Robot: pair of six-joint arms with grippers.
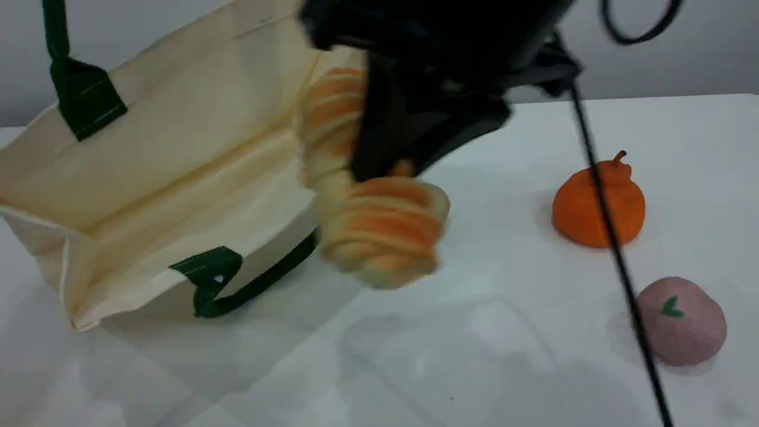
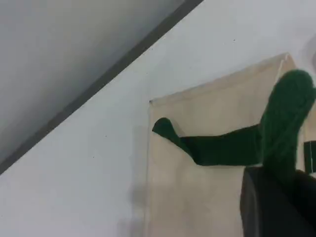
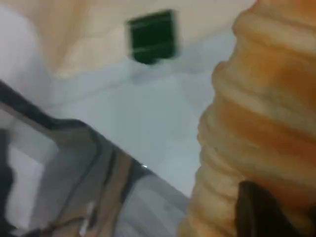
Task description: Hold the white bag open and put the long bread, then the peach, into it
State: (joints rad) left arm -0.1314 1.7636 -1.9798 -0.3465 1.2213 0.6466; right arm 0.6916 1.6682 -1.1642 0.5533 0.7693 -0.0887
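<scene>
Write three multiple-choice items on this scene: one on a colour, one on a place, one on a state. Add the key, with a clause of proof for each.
1. The white bag's handles are:
A dark green
B red
C black

2. The peach lies:
A inside the bag
B on the table, near the orange fruit
C under the bag

3. The long bread is:
A lying loose on the table
B gripped by the right pincer
C wholly inside the bag

Key:
1 A: green straps and patches show on the cream cloth.
2 B: it sits on the bare tabletop at the scene view's right.
3 B: the pincer clamps its middle, beside the bag's mouth.
</scene>
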